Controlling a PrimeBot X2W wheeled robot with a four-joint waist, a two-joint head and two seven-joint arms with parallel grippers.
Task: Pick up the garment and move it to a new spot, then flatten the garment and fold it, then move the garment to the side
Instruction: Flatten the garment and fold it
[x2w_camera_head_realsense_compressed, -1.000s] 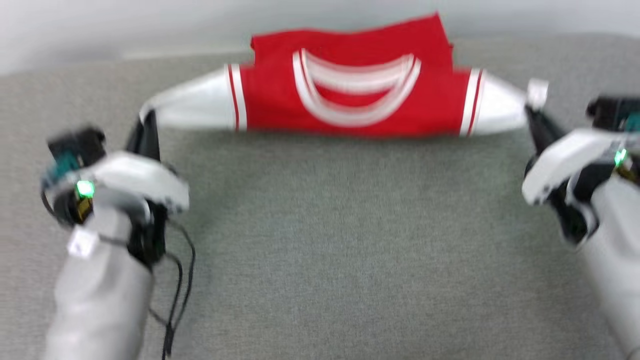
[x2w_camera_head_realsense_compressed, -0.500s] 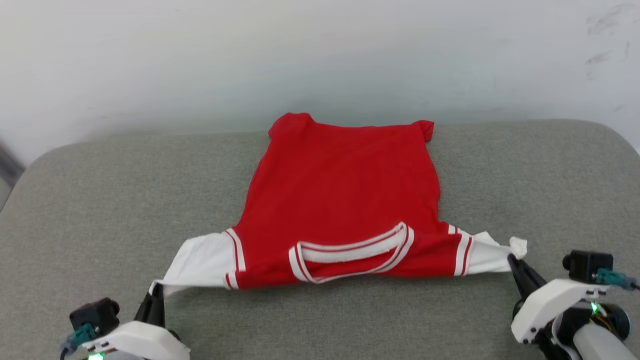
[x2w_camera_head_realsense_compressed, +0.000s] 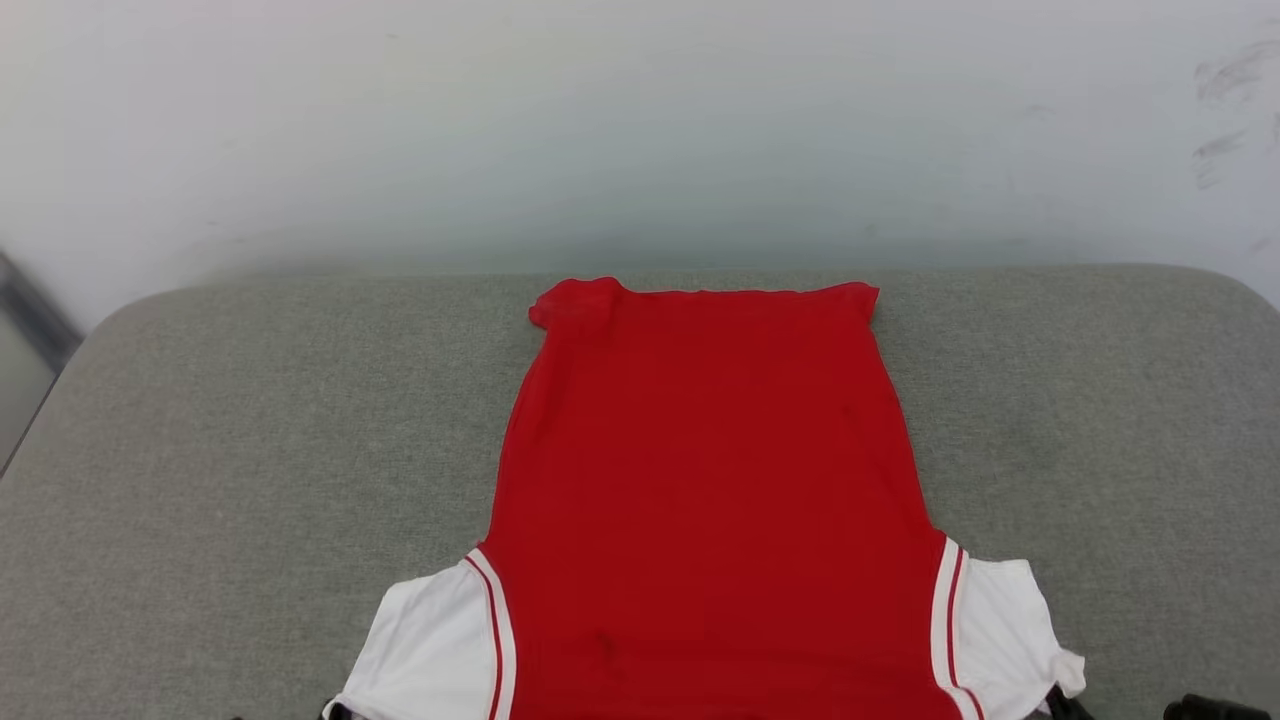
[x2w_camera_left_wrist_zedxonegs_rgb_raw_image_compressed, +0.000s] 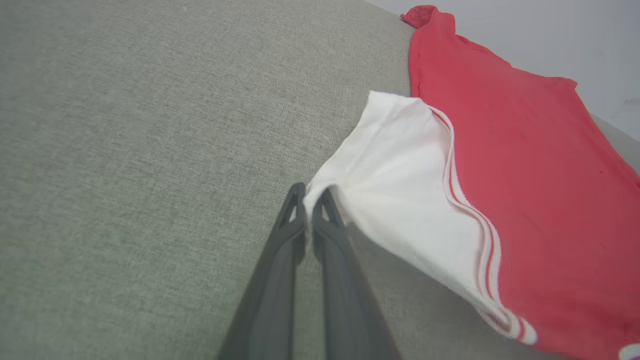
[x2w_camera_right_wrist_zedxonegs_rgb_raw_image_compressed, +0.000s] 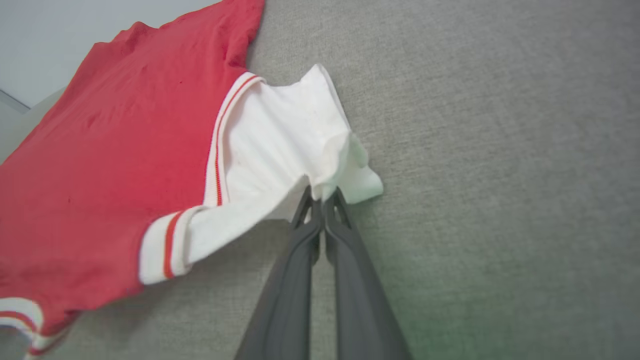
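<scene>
- Garment (x2w_camera_head_realsense_compressed: 700, 500), a red jersey shirt with white red-striped sleeves, lies plain side up on a grey fabric cushion (x2w_camera_head_realsense_compressed: 250, 450).
- Left gripper (x2w_camera_left_wrist_zedxonegs_rgb_raw_image_compressed: 311, 194) clamps one sleeve tip; right gripper (x2w_camera_right_wrist_zedxonegs_rgb_raw_image_compressed: 323, 196) clamps the other.

garment (x2w_camera_head_realsense_compressed: 700, 500): thin red cloth, matt, smooth knit, few soft creases.
sleeves (x2w_camera_left_wrist_zedxonegs_rgb_raw_image_compressed: 400, 190): white cloth, matt; ribbed striped trim at seams.
grey pad (x2w_camera_head_realsense_compressed: 250, 450): woven fabric, coarse weave, matt.
wall (x2w_camera_head_realsense_compressed: 600, 120): pale, smooth, matt, scuffed at right.
left gripper (x2w_camera_left_wrist_zedxonegs_rgb_raw_image_compressed: 311, 194), right gripper (x2w_camera_right_wrist_zedxonegs_rgb_raw_image_compressed: 322, 196): dark, smooth, matt, plastic-looking.
</scene>
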